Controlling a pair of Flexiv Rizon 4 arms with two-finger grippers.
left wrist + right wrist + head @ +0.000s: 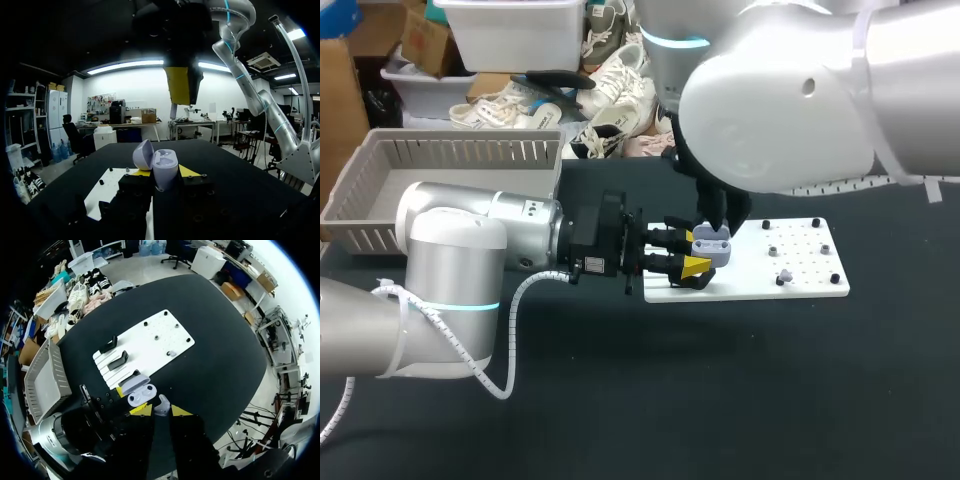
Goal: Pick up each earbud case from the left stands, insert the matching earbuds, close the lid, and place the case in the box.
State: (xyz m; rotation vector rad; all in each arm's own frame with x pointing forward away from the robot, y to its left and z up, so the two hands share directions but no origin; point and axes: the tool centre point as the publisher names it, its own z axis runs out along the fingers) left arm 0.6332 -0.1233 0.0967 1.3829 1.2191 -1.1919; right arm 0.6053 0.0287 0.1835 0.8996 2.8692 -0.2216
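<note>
The pale lilac earbud case (165, 169) sits with its rounded lid hinged open and both inner wells showing. Our left gripper (699, 250) is clenched on it, one yellow tip pressed against each side of the case body. In the head view the case is over the left end of the flat white pegged board (760, 282). It does not rest on the board but is held up above it.

Our right gripper (161, 411) hangs directly over the open case, fingers pointing down. Its tips are drawn close together and pinch a small lilac earbud (162, 404), which is near the case's wells but apart from them.

On the board's left end, beside the case, stand three black angled stands (118, 360), and small dark pegs dot its right half. The board lies on the black table (770, 390). A grey slatted plastic basket (450, 150) sits at the table's far left corner, well apart from the board.
</note>
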